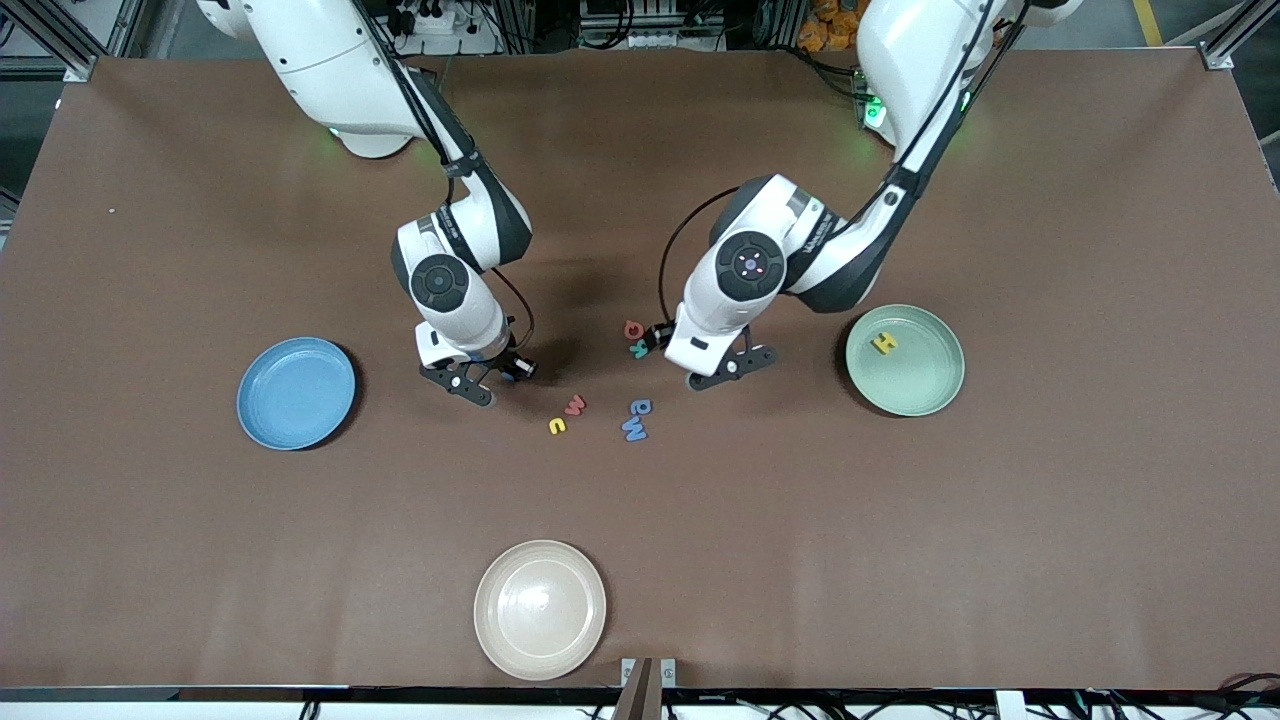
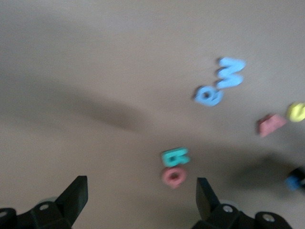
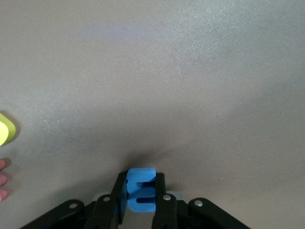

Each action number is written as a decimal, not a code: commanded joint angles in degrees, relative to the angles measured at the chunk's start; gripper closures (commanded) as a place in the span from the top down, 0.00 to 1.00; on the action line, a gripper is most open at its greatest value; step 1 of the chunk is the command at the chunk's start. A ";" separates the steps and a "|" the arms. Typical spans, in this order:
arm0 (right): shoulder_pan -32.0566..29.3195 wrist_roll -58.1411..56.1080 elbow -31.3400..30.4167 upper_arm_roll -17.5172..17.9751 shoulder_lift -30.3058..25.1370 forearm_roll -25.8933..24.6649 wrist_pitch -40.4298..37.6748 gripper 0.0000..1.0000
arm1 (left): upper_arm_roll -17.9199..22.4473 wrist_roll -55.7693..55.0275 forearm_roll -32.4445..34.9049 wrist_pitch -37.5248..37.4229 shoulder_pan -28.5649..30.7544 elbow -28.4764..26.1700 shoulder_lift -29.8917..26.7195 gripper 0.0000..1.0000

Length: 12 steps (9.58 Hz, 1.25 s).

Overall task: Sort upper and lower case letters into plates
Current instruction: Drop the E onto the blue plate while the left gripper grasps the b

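The brown worktop (image 1: 1050,520) has wide bare stretches at both ends and along the lower edge of the front view. The blue plate (image 1: 296,393) sits at mid-left of that frame, the mint plate (image 1: 905,360) at mid-right with a yellow H (image 1: 883,343) lying flat in it, and a cream plate (image 1: 540,610) low in the middle near the table's edge.

The right end effector (image 1: 478,377) hangs just over the worktop left of centre, closed on a blue letter (image 3: 140,190). The right wrist view shows it pinched between the fingers (image 3: 159,200), its long axis running up the frame; the front view hardly shows it.

The left end effector (image 1: 732,368) hovers right of centre, spread wide and holding nothing, its fingertips (image 2: 76,193) well apart in the left wrist view.

Between the two lie the loose letters: a pink one (image 1: 575,405) close to a yellow one (image 1: 557,426), a blue pair (image 1: 637,420) stacked end to end, and a red-pink O (image 1: 633,328) against a teal letter (image 1: 639,349), partly hidden by the left arm in the front view but plain in the left wrist view.
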 commanded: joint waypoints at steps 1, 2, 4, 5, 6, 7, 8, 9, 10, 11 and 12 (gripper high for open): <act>-2.98 -5.70 -0.71 0.46 -3.31 0.36 -0.84 0.00 | 0.99 -6.80 -0.57 9.68 -3.15 2.78 5.72 1.00; -6.22 -11.13 0.86 0.28 -4.54 0.28 -3.82 0.00 | 2.82 -8.11 0.57 13.12 -5.86 2.86 8.09 1.00; -14.39 -22.55 4.90 -0.16 -5.60 -0.77 -11.55 0.00 | 8.01 -12.68 1.63 13.59 -11.84 4.45 10.92 1.00; -18.60 -28.27 6.14 -1.38 -5.70 -3.39 -14.54 0.00 | 8.11 -13.56 1.81 12.81 -12.13 4.19 10.84 1.00; -21.52 -32.06 6.24 -2.35 -5.70 -5.59 -16.57 0.00 | 8.20 -14.27 1.90 9.93 -12.65 4.18 10.58 0.98; -22.94 -35.93 5.98 -4.27 -5.70 -7.01 -17.37 0.00 | 8.29 -14.45 2.16 8.42 -13.18 4.01 10.75 0.96; -23.48 -40.23 5.97 -7.42 -5.17 -7.54 -17.38 0.00 | 8.38 -15.93 3.55 8.32 -13.88 3.66 11.01 0.95; -24.79 -43.76 5.97 -8.50 -4.91 -7.55 -17.30 0.02 | 8.29 -16.73 5.31 8.23 -13.89 3.13 11.27 0.93; -24.97 -43.70 5.97 -8.51 -4.38 -7.55 -17.21 0.45 | 8.29 -16.82 5.59 8.23 -13.89 3.48 11.80 0.90; -24.63 -43.62 5.89 -8.51 -4.20 -7.55 -16.86 0.99 | 8.29 -16.91 5.68 8.23 -13.97 3.74 12.41 0.87; -24.54 -44.05 5.97 -8.42 -4.55 -7.46 -17.20 1.00 | 8.29 -16.91 5.68 8.23 -14.06 3.83 12.94 0.84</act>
